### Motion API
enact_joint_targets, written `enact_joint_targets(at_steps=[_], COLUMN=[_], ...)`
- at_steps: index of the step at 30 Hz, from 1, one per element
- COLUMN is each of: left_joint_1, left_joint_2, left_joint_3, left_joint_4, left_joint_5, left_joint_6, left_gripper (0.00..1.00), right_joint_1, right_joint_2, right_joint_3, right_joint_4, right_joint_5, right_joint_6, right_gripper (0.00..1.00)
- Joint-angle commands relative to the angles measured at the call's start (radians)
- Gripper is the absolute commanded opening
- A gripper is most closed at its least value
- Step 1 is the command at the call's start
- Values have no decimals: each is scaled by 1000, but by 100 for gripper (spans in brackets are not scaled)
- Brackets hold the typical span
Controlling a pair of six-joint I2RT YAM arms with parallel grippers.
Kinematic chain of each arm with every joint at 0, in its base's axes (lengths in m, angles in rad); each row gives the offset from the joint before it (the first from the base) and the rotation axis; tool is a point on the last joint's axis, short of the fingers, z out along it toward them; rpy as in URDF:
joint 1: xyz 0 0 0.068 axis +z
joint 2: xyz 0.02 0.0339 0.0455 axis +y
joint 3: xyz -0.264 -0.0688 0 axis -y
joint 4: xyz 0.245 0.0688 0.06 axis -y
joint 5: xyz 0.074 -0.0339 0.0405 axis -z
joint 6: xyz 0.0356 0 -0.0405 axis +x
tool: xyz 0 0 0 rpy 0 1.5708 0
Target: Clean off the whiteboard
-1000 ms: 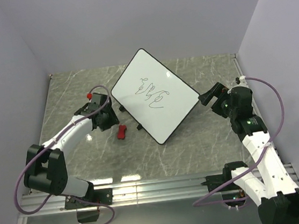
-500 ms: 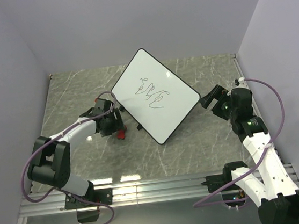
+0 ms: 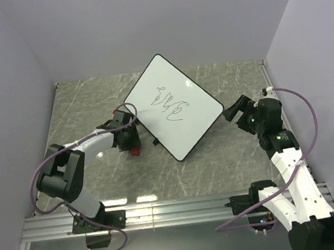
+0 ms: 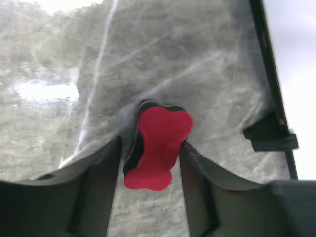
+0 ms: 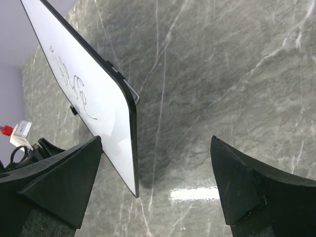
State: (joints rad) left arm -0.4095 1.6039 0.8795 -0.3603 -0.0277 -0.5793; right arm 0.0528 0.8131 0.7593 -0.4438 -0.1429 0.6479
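Observation:
The whiteboard (image 3: 174, 107) lies on the table turned like a diamond, with black scribbles near its middle. A small red-and-black eraser (image 3: 135, 151) sits on the table just off its left edge. My left gripper (image 3: 129, 144) is down over the eraser. In the left wrist view the eraser (image 4: 158, 145) is between the two fingers of the left gripper (image 4: 151, 141), which are closing on it; the whiteboard's rim (image 4: 269, 64) is at the right. My right gripper (image 3: 233, 109) is open and empty beside the board's right corner. The right wrist view shows the board (image 5: 89, 98) left of the right gripper (image 5: 157, 140).
Grey marble table (image 3: 219, 161) with lilac walls on three sides. A black foot (image 4: 270, 139) of the board is close to my left gripper's right finger. An aluminium rail (image 3: 176, 208) runs along the near edge by the arm bases.
My left arm has swung right and come down onto the eraser, and its fingers are now closing on it. The whiteboard and the right arm have barely moved.

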Motion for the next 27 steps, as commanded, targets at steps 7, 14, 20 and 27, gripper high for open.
enact_joint_targets(at_steps=[7,14,20,27], left_joint_1=[-12,-17,-29,-58], left_joint_2=[53,28,-70,-121], left_joint_3=[29,52,133,295], left_joint_4=[-14,-61,-147,-235], left_joint_5=[-47,-43,-20,8], left_joint_6=[21,21,6,1], left_gripper=[26,0,0,0], right_joint_1=[5,-1,-5,-4], right_joint_2=[-26,49,188,403], right_joint_3=[0,52,120,170], right_joint_4=[14,180,263,309], right_joint_5=[6,-179,-210,-287], right_joint_6=[-42,-7,-28,-80], right_gripper=[97,98,99,93])
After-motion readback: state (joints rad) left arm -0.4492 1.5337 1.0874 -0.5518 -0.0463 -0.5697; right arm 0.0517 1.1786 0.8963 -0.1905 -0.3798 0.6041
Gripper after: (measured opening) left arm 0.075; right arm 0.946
